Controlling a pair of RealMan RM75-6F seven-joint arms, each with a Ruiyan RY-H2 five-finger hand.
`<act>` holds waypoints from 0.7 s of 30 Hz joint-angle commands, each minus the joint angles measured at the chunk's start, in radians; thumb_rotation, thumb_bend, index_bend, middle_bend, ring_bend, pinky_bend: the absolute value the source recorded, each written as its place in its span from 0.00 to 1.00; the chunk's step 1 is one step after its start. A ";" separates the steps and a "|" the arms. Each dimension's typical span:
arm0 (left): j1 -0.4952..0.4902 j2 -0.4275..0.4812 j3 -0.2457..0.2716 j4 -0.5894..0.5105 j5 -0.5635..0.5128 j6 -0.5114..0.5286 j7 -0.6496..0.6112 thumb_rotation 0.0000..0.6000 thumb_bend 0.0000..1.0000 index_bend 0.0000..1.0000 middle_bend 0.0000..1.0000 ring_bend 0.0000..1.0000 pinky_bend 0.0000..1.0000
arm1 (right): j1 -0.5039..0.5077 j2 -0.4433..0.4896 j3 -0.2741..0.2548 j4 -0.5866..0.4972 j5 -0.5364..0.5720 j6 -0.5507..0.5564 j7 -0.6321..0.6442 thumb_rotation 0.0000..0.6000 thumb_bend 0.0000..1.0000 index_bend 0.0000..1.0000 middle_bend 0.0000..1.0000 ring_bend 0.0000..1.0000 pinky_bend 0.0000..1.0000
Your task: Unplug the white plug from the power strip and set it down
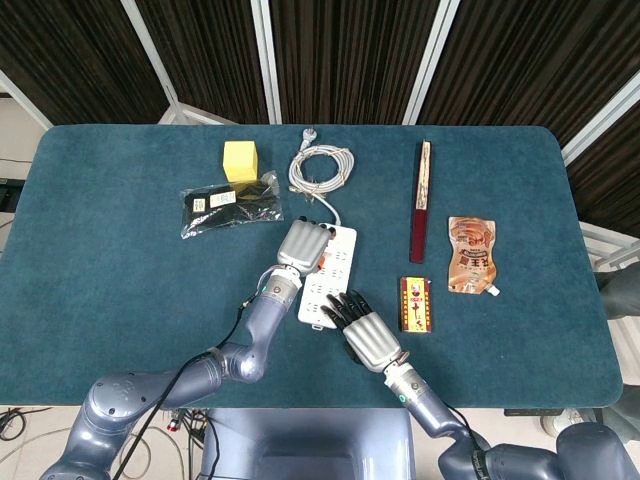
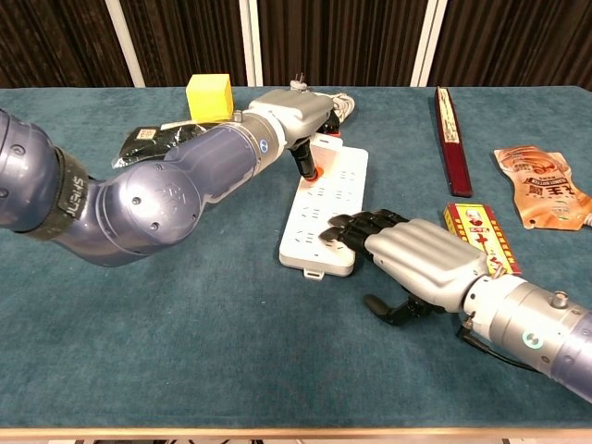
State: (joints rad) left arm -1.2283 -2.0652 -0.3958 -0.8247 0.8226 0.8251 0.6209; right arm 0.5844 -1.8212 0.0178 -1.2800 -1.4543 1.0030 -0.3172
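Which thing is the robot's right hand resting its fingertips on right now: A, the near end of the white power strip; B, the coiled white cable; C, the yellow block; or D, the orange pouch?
A: the right hand lies with its dark fingertips on the near end of the white power strip, while the left hand is at the strip's far end.
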 commanded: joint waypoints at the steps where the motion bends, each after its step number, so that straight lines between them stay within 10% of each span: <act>1: 0.001 0.001 0.000 -0.002 0.000 -0.001 0.000 1.00 0.34 0.83 0.90 0.44 0.34 | 0.001 -0.003 -0.001 0.000 0.000 -0.002 -0.002 1.00 0.51 0.12 0.07 0.04 0.04; 21: 0.003 0.010 -0.004 -0.012 0.014 0.000 -0.016 1.00 0.34 0.84 0.91 0.46 0.35 | 0.002 -0.019 -0.002 0.004 0.007 -0.015 -0.022 1.00 0.51 0.12 0.07 0.04 0.04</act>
State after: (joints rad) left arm -1.2256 -2.0551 -0.4001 -0.8368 0.8362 0.8251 0.6043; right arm 0.5867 -1.8398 0.0157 -1.2759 -1.4468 0.9882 -0.3389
